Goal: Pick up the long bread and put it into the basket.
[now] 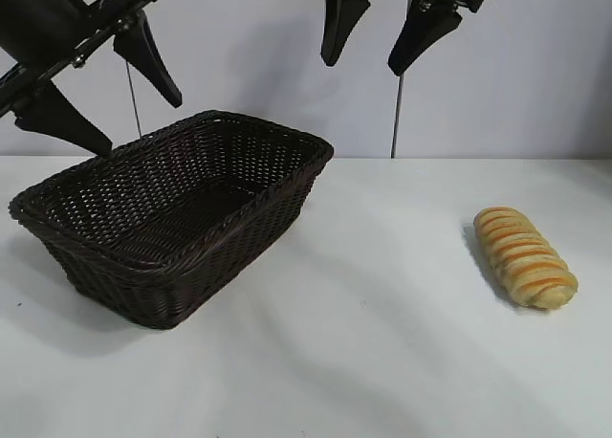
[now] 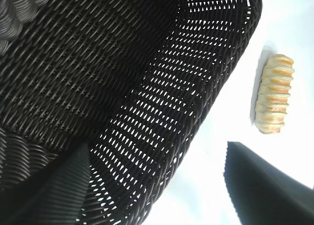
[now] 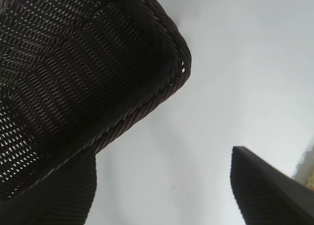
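The long bread [image 1: 525,257], golden-tan with orange-brown stripes, lies on the white table at the right; it also shows in the left wrist view [image 2: 274,94]. The dark brown wicker basket [image 1: 239,132] stands empty at the left, and shows in the left wrist view [image 2: 122,87] and the right wrist view [image 3: 73,63]. My left gripper [image 1: 139,127] hangs open and empty just above the basket's left part. My right gripper [image 1: 361,67] hangs open and empty high above the table, to the right of the basket and well left of the bread.
The white table [image 1: 382,342] runs wide between basket and bread. A thin vertical pole [image 1: 394,122] stands against the pale wall behind.
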